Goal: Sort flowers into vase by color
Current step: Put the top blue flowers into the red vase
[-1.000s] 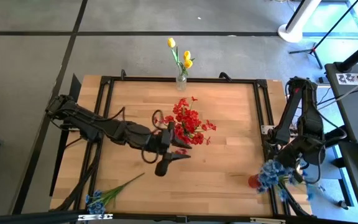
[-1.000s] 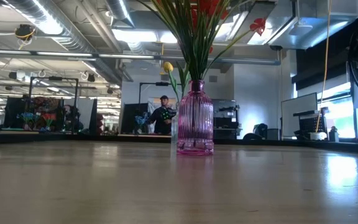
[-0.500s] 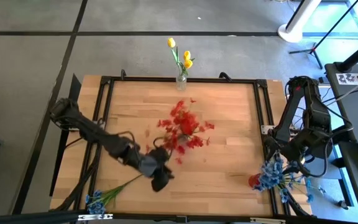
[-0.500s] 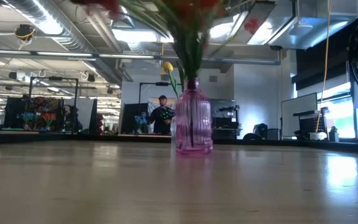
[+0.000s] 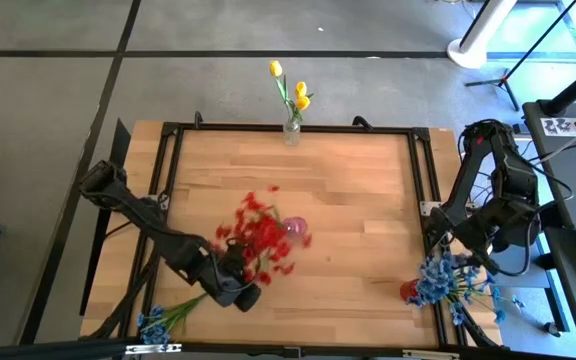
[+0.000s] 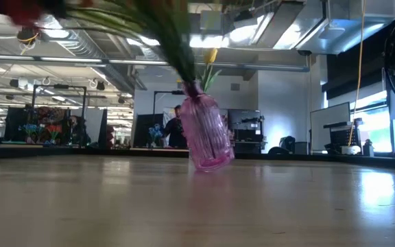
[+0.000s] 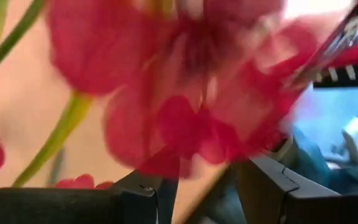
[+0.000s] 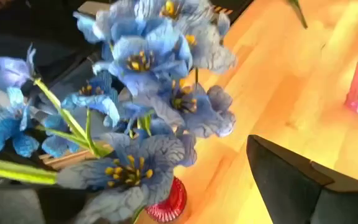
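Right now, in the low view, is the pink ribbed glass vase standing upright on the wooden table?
No, the pink ribbed glass vase is clearly tilted, its neck leaning toward the picture's left while its base lifts off the wooden table.

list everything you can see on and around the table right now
pink vase: one, tilted, mid-table
red flowers: one bunch, in the pink vase, leaning toward the left arm
yellow tulips: three, in a small clear vase at the far edge
blue flowers: one bunch, in a red vase, near-right corner
loose blue flower stem: one, lying near-left
table: one, light wood
person: one, far in the room behind
left tool: among the red flowers
right tool: open, beside the blue bunch
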{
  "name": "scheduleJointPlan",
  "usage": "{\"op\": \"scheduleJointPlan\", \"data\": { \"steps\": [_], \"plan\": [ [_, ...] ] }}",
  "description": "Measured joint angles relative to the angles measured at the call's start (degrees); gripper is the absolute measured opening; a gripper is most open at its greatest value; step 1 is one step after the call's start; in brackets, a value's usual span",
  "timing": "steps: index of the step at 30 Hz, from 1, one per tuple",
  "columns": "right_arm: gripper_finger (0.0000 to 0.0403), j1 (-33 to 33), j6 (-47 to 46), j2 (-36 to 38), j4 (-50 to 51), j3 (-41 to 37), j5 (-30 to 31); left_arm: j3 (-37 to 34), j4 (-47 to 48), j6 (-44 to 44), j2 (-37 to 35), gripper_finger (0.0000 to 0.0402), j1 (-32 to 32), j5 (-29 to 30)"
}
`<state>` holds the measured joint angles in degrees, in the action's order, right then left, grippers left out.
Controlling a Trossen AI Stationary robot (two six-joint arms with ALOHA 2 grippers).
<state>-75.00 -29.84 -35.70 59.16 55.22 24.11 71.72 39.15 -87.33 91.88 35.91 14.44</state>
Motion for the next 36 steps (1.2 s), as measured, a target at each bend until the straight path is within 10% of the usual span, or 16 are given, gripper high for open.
{"op": "scheduleJointPlan", "data": {
  "steps": [20,36],
  "plan": [
    [0.0273,0.0,-1.7,0.0,-0.1,0.4,2.0,0.3,-19.3,48.0,0.0,0.0139,-15.1,15.2],
    [0.0273,0.0,-5.1,0.0,-0.2,0.4,2.4,12.1,-5.9,60.5,-6.7,0.0139,-13.9,21.5]
  ]
}}
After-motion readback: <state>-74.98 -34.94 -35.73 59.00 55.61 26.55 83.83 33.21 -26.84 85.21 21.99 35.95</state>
